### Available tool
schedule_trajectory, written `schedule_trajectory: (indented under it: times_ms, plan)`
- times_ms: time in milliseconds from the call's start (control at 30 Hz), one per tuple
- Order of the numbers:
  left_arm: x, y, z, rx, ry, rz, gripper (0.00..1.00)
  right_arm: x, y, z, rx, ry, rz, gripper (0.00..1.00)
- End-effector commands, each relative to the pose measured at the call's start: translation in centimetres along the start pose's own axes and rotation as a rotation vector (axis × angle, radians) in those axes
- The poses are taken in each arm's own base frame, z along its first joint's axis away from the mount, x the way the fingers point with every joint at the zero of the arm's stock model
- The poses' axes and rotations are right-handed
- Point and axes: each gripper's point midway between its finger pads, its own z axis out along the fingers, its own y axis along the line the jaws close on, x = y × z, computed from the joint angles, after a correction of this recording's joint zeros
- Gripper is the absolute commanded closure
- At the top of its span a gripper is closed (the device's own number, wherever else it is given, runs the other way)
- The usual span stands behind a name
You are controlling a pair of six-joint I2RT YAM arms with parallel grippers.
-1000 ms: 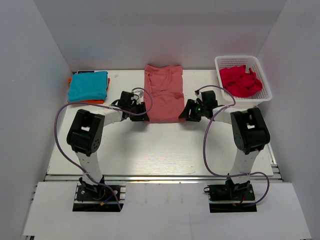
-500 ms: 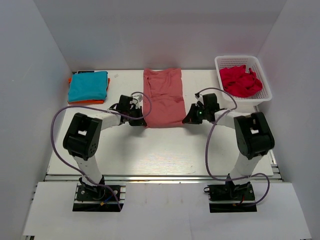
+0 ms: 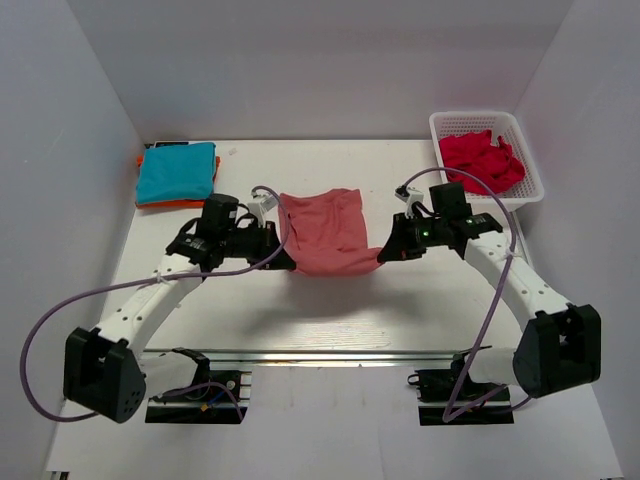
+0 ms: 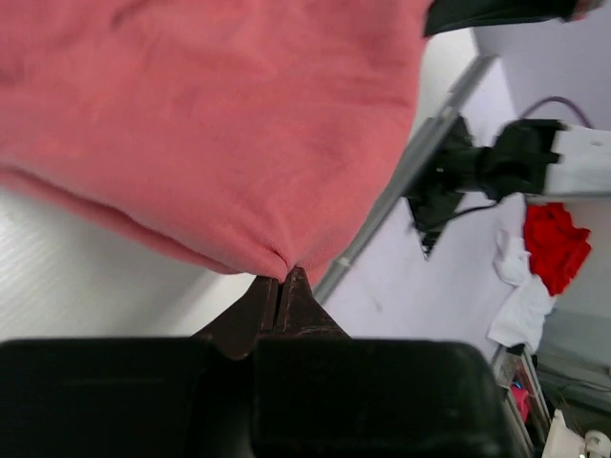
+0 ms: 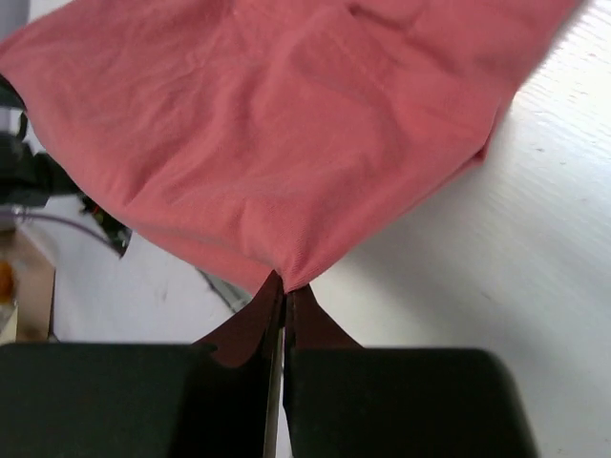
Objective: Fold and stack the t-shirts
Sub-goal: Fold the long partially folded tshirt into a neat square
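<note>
White surface [image 3: 330, 300], walled on three sides. I see the salmon-red t-shirt [image 3: 325, 232] mid-surface, slung between both arms — near hem raised. Far left, the teal t-shirt [image 3: 177, 172] sits folded atop the orange t-shirt [image 3: 180, 204]. Far right, the basket [image 3: 480, 120] holds the crimson t-shirt [image 3: 480, 162]. The left gripper [image 4: 282, 286] pinches the salmon hem's left corner — the right gripper [image 5: 284, 291] pinches the other.

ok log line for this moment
left gripper shut on salmon t-shirt | right gripper shut on same t-shirt | near edge off table

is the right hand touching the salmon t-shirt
Touching. The right wrist view shows the right hand shut, pinching a corner of the salmon t-shirt.
</note>
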Motion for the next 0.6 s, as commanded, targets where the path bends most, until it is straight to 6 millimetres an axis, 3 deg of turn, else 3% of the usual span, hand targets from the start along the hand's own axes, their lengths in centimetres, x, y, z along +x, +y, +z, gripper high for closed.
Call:
schedule_trajectory:
  times_ms: [0,133,300,433,500,567]
  plan:
    - [-1.0,-3.9,-2.5,0.087,-0.016,0.032,1.00,0.2,3.6,-2.7,-0.121,0.011,-0.088,1.00]
    - [-2.2,-4.7,-3.5,0.091,-0.054,0.059,1.00,-1.6,5.6,-4.1,-0.172,-0.074,-0.187,1.00]
    - [-5.1,-3.3,-3.9,-0.032,-0.145,0.094,1.00,-4.1,5.7,-4.0,-0.175,-0.164,-0.237,1.00]
    - [-6.9,-1.0,-4.0,-0.171,-0.194,0.073,1.00,-6.7,6.4,-3.1,-0.244,-0.189,-0.241,1.00]
    - [-8.1,-0.8,-4.1,-0.191,-0.243,0.064,1.00,-7.5,5.8,-2.0,-0.254,-0.159,-0.195,1.00]
    - [-8.6,1.4,-4.2,-0.302,-0.284,0.015,1.00,-8.8,5.2,-1.4,-0.253,-0.158,-0.172,1.00]
